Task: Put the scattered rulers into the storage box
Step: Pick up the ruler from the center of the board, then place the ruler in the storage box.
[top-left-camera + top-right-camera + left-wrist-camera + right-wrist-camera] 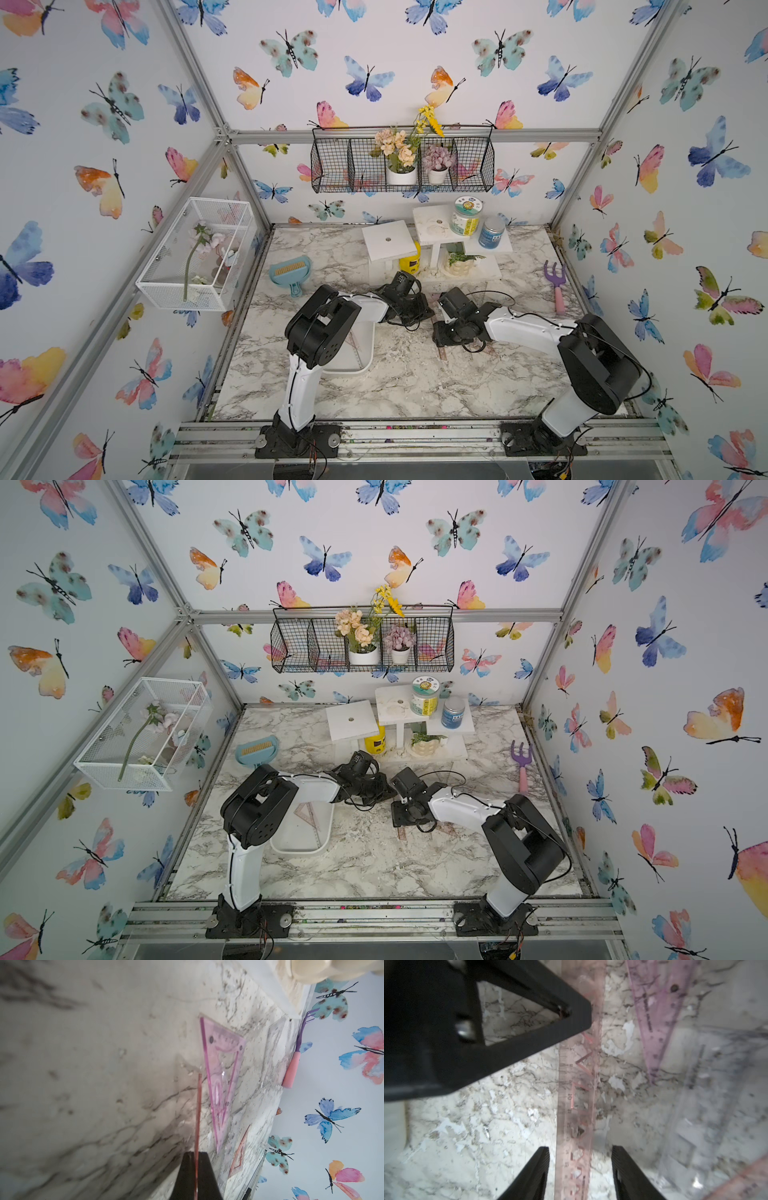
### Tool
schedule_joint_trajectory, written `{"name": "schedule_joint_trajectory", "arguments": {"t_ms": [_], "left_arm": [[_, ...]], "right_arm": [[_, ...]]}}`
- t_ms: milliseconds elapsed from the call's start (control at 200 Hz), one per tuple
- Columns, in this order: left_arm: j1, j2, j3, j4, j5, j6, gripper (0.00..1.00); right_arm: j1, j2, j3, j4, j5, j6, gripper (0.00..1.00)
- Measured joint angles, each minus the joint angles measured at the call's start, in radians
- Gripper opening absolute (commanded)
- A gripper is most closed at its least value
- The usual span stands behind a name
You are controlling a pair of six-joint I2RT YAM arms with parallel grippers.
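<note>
Black fingertips of the right pincer point(580, 1167) stand at the lower edge of the right wrist view, parted, one on either side of the straight ruler point(577, 1088) with a gap on each side, so nothing is gripped there; the ruler runs up the middle of that frame. In the left wrist view the left pincer point(196, 1159), at bottom centre, is closed on the same ruler, seen edge-on; it also shows as the black wedge at upper left of the right wrist view. Whether the ruler's free length rests on the counter point(467, 1130) cannot be told. A purple set square point(658, 1012) lies near it at upper right, flat on the marble; the storage box point(301, 851) sits left of centre in both top views, partly under the left arm, with one set square point(307, 812) inside.

Judged step: the left pincer alone carries the ruler to the box. To do it well, the right pincer should draw back along the ruler's line before any swing; the left should lift clear of the purple set square, turn the ruler parallel to the box's long side, lower it level, and part only once it lies within the rim; a long thin strip will likely droop and whip, so slow motion suits.
</note>
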Motion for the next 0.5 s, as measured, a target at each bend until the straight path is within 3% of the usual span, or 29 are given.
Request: {"name": "schedule_joint_trajectory", "arguments": {"t_ms": [250, 501], "left_arm": [[-0.002, -0.116, -0.069, -0.063, 0.009, 0.012, 0.00], [-0.019, -0.359, -0.079, -0.200, 0.008, 0.097, 0.00]], "right_arm": [[0.000, -0.191, 0.099, -0.116, 0.093, -0.002, 0.67], [-0.012, -0.218, 0.110, -0.167, 0.155, -0.008, 0.68]]}}
